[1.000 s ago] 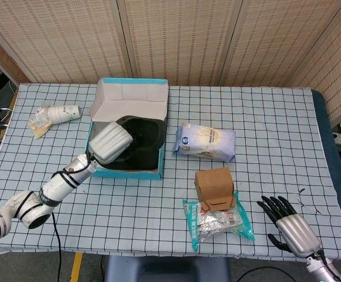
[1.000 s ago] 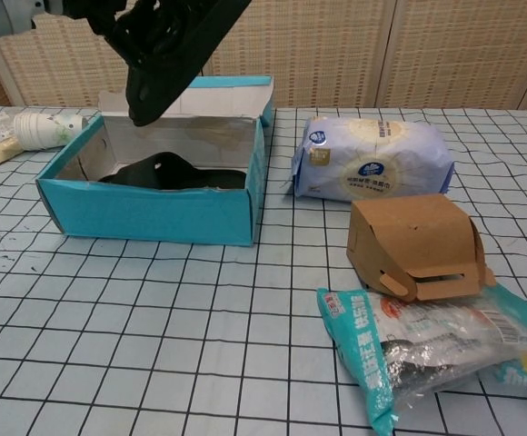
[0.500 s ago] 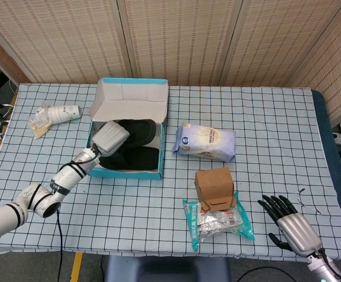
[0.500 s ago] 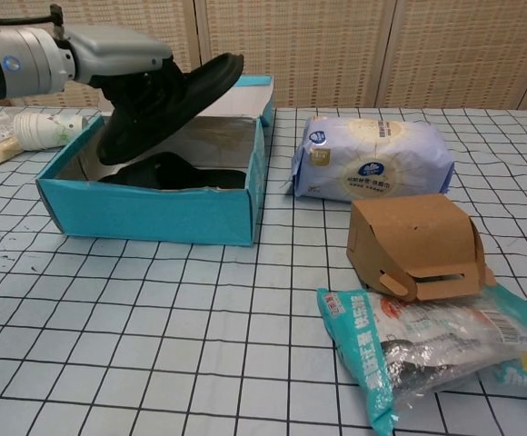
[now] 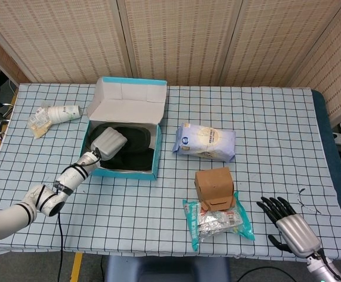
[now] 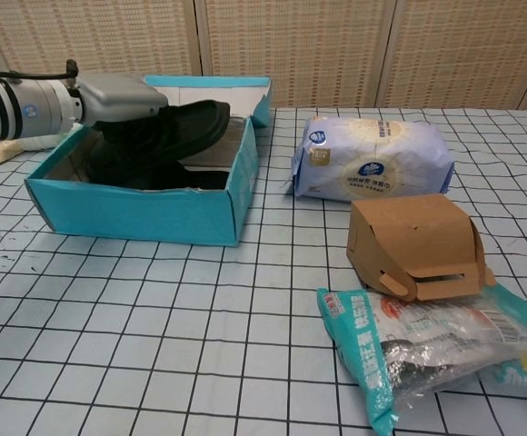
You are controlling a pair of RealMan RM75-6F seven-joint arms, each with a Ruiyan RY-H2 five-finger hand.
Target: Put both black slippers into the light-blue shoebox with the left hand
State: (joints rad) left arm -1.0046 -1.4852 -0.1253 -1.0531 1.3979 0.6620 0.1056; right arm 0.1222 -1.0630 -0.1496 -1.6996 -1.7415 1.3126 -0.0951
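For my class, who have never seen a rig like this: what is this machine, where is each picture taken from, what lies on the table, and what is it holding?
It is a robot with two arms ending in hands. One picture looks down from its head, the other forward from its chest. On the checked table stand a light-blue shoebox, a white bag, a brown carton, a snack packet and a paper cup. The left hand holds a black slipper low inside the shoebox, over the other black slipper. The right hand rests open, holding nothing.

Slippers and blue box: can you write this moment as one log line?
left hand: holds slipper, in shoebox | other slipper: inside | right hand: open, idle
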